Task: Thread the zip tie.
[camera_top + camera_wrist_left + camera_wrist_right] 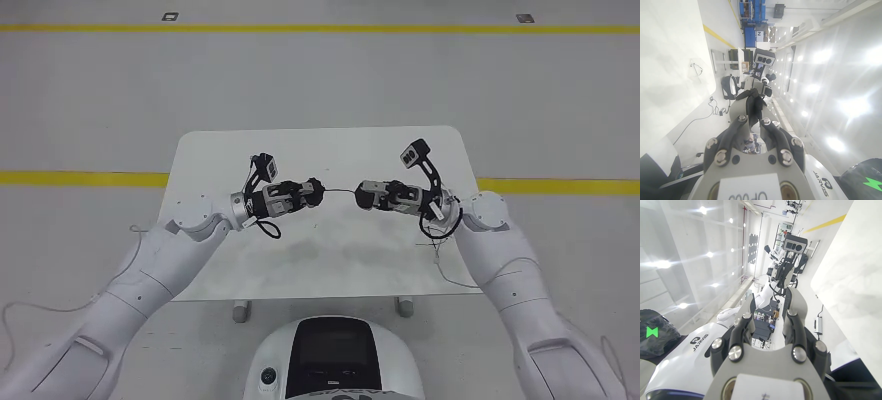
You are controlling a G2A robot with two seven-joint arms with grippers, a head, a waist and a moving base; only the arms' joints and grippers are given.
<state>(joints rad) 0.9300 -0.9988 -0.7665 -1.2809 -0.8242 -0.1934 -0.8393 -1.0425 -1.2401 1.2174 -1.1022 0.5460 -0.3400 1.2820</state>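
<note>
Both arms hover over the white table (320, 260), grippers facing each other. A thin black zip tie (340, 190) spans the small gap between them. My left gripper (316, 190) is shut on one end of it; in the left wrist view its black-wrapped fingertips (753, 98) press together, and the tie itself is hard to make out there. My right gripper (362, 194) is on the opposite side, and in its wrist view the right gripper (770, 296) stands open with a clear gap. The tie's free end reaches its fingers; whether they touch I cannot tell.
The table's edges (190, 150) lie well outside both grippers. The floor around it carries yellow lines (80, 178). In each wrist view the other arm's camera head (764, 58) (795, 244) is straight ahead, close by.
</note>
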